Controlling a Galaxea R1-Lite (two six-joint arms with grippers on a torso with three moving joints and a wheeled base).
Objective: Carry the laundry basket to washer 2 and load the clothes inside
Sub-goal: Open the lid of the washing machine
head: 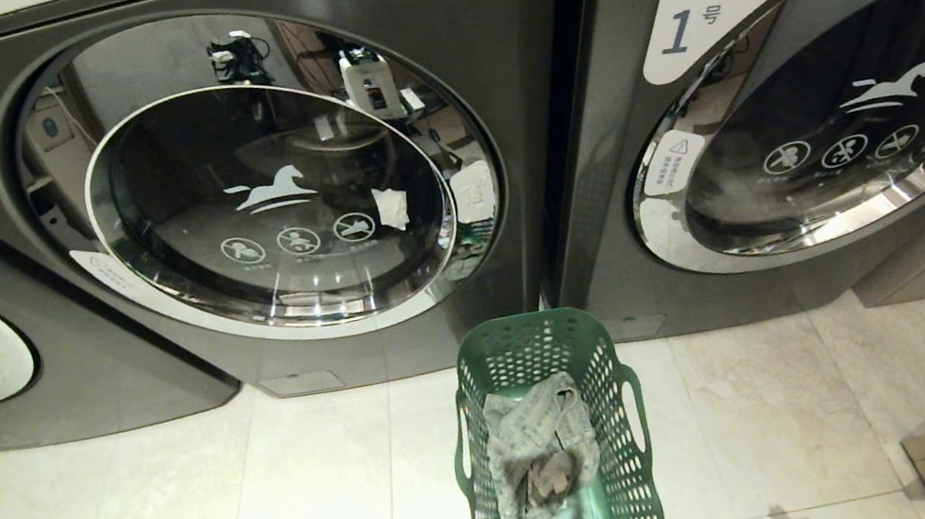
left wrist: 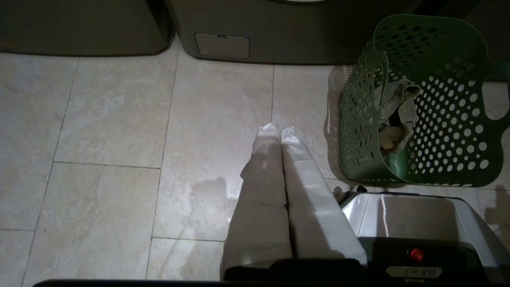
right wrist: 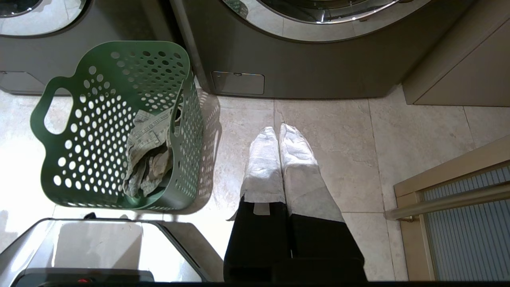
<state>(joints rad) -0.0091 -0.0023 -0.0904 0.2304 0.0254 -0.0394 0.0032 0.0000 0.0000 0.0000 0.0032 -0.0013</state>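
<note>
Head view: the laundry basket (head: 553,449) is seen standing on the floor tiles (head: 188,516) at 6 o'clock, the clothes (head: 541,461) inside; washer 2 (head: 269,207), door closed, lies at 10 o'clock. Left wrist view: the left gripper (left wrist: 277,129) is pressed together, the basket at 2 o'clock. Right wrist view: the right gripper (right wrist: 277,131) is likewise closed, empty, the basket at 9 o'clock.

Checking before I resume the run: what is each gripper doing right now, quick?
Left gripper: jaws shut, empty, hanging above the floor beside the laundry basket.
Right gripper: jaws shut, empty, above the floor on the basket's other side.
</note>
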